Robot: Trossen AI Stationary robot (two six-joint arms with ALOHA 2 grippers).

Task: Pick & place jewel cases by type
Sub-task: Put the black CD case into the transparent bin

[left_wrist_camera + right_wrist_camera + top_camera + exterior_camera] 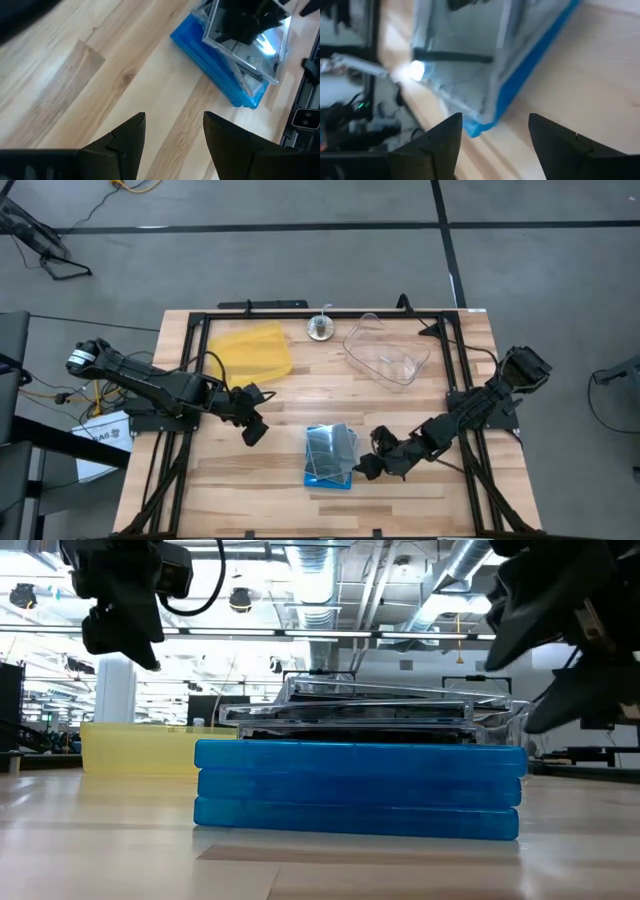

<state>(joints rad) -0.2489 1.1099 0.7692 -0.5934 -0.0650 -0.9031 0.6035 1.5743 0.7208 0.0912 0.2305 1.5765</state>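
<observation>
Stacked low centre of the high view: clear jewel cases point(331, 444) atop blue jewel cases point(358, 787). Just right, right gripper point(364, 466), fingers apart, empty. Left of stack, left gripper point(254, 427), fingers apart, empty.

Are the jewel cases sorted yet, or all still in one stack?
Unsorted, in one stack: clear cases lie on three blue cases mid-table. The yellow tray and clear tub hold none.

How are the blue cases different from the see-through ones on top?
The blue jewel cases are bright blue; the clear jewel cases are see-through with black inside. The blue ones lie at the bottom, on the table; the clear ones sit on them. The blue ones are stacked evenly; the clear ones sit crooked. Both kinds are thin, flat and roughly square.
</observation>
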